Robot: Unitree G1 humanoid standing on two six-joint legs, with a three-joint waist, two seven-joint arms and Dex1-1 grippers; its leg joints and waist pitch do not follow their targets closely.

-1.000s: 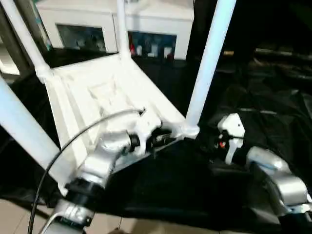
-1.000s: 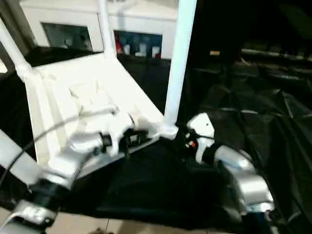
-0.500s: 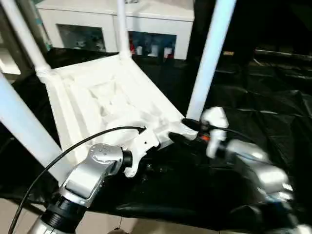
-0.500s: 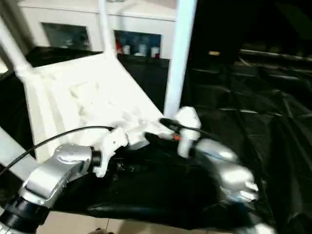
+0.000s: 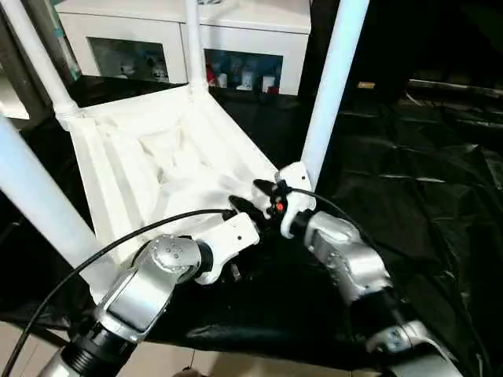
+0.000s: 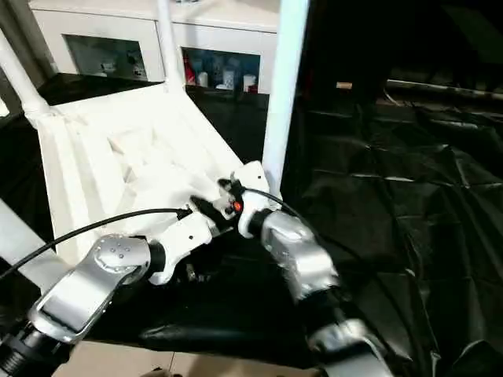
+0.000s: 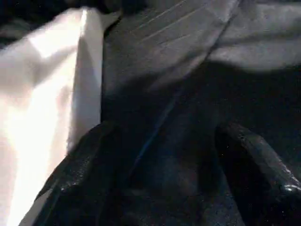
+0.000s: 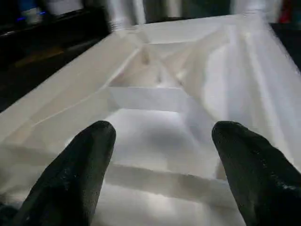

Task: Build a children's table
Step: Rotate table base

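Note:
The children's table lies upside down and tilted: a white tabletop (image 5: 149, 169) with a ribbed underside, with legs rising from its corner sockets. One leg (image 5: 328, 94) stands at the near right corner, another leg (image 5: 31, 200) at the near left, and two stand at the back. My right gripper (image 5: 263, 190) is open at the near right corner, its fingers (image 8: 89, 155) spread over the ribs. My left gripper (image 5: 240, 209) sits just beside it at the tabletop's near edge. It is open, with black cloth between its fingers (image 7: 84, 165) and the white edge (image 7: 42, 94) to one side.
A white glass-door cabinet (image 5: 236, 35) stands behind the table. Crumpled black cloth (image 5: 416, 181) covers the surface to the right and in front. A black cable (image 5: 102, 251) loops from my left forearm. Pale floor (image 5: 23, 349) shows at the near left.
My left gripper has opened off the tabletop's near edge and drawn back a little. My right arm has swung left, from beyond the near right leg to the tabletop's corner.

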